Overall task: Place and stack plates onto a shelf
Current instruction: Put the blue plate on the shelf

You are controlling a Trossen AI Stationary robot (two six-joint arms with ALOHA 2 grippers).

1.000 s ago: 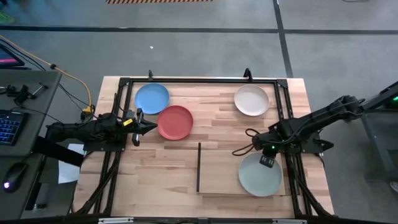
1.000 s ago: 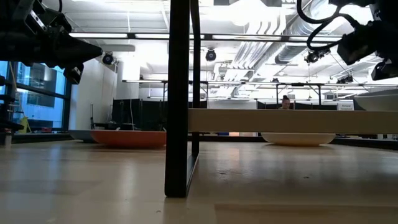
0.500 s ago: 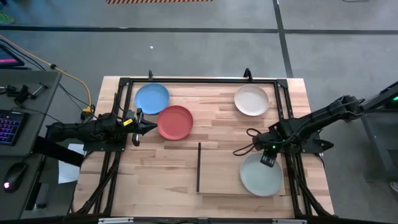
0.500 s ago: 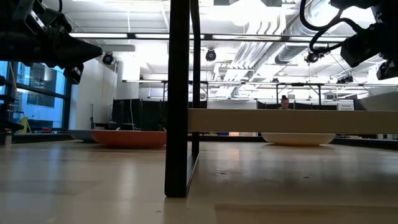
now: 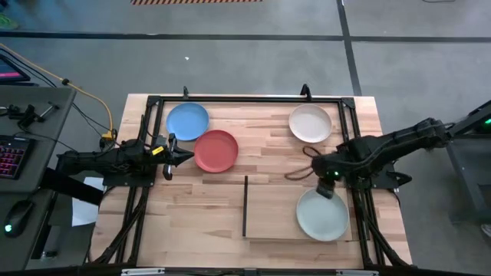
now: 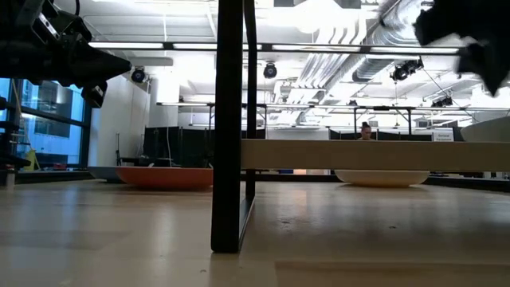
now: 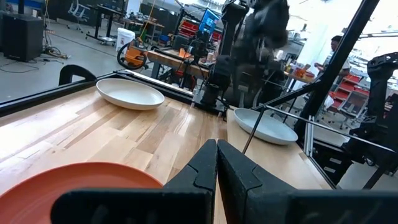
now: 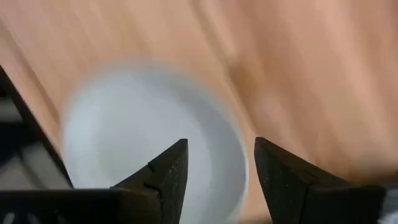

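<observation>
The pale blue-grey plate [image 5: 322, 215] lies flat on the shelf [image 5: 272, 207], a light-wood panel with a black upright strip [image 5: 245, 205] on its left edge. My right gripper [image 5: 326, 188] hovers open over that plate's far rim, and the plate [image 8: 140, 146] shows beyond its parted fingers. The red plate [image 5: 216, 150], the blue plate [image 5: 188, 120] and the cream-white plate [image 5: 311, 123] rest on the tabletop. My left gripper [image 5: 184, 157] is shut and stays above the table beside the red plate's left rim [image 7: 74, 180].
A black frame [image 5: 245, 100] runs along the table's far edge and down both sides. The shelf's left half, next to the upright strip, is bare wood. In the low view the upright [image 6: 231, 119] and the shelf's edge [image 6: 366, 154] stand in front of the red plate [image 6: 163, 175] and the cream-white plate [image 6: 382, 177].
My right gripper has opened and let go of the pale blue-grey plate, which stays flat on the shelf. It has then risen and drawn back a little toward the table's far edge, and it is blurred with motion now.
</observation>
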